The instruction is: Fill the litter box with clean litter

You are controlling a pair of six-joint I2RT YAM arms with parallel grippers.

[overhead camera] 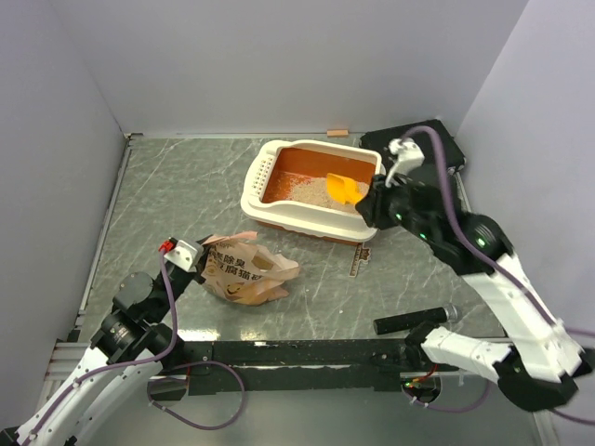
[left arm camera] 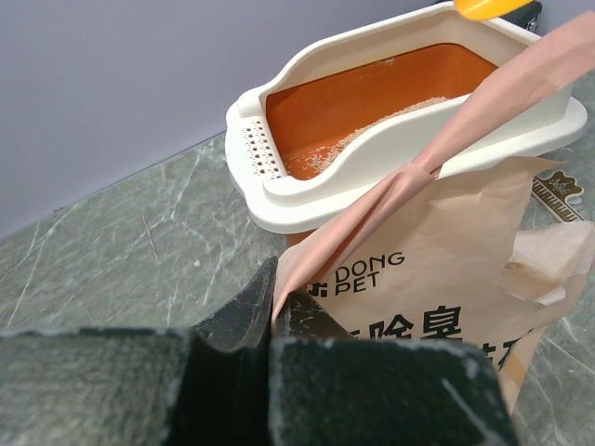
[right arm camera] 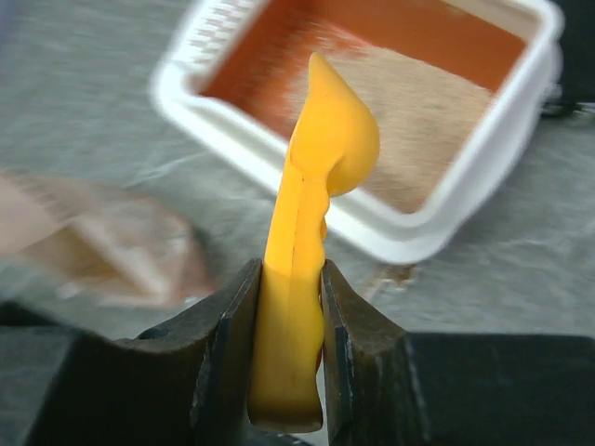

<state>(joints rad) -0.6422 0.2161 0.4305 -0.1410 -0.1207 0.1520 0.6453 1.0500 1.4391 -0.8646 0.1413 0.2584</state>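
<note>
The litter box (overhead camera: pixel 279 207), orange with a cream rim, stands at the table's back middle; it also shows in the left wrist view (left arm camera: pixel 307 195) and the right wrist view (right arm camera: pixel 418 243). Beige clean litter (overhead camera: pixel 311 192) covers part of its floor (right arm camera: pixel 418 121). The tan paper bag (overhead camera: pixel 244 269) lies crumpled in front of the box. My left gripper (overhead camera: pixel 197 257) is shut on the bag's edge (left arm camera: pixel 446 279). My right gripper (overhead camera: pixel 369 206) is shut on the yellow scoop (right arm camera: pixel 311 214), held above the box's right end (overhead camera: pixel 344 188).
A black flat case (overhead camera: pixel 423 146) lies behind the box at the back right. A small printed label (overhead camera: pixel 363 260) lies on the table by the box's front corner. A black cylinder (overhead camera: pixel 414 321) lies near the right arm's base. Grey walls close three sides.
</note>
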